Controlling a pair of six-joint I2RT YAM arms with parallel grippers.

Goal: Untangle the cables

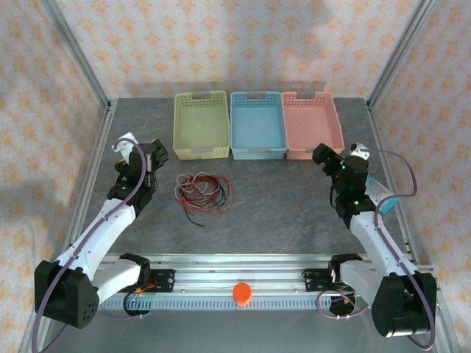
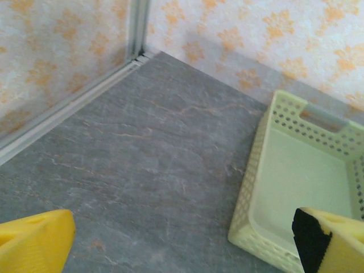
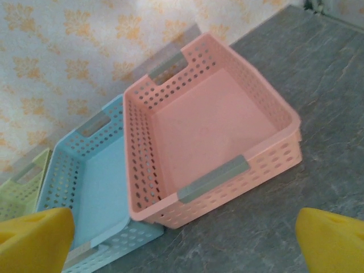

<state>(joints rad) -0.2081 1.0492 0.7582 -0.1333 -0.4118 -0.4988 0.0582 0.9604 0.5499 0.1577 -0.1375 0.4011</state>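
The cables [image 1: 204, 191] lie in a tangled heap of red, black and pale loops on the grey table, in front of the yellow basket. My left gripper [image 1: 152, 163] hovers to the left of the heap, apart from it, open with nothing between its yellow fingers [image 2: 35, 242]. My right gripper [image 1: 330, 159] is over at the right side, near the front of the pink basket, open as well, its yellow fingertips [image 3: 333, 239] spread wide over bare table.
Three baskets stand in a row at the back: yellow [image 1: 200, 125], blue [image 1: 257, 125] and pink [image 1: 312, 124], all without contents. A rail with an orange knob [image 1: 242, 293] runs along the near edge. Metal frame posts bound the table.
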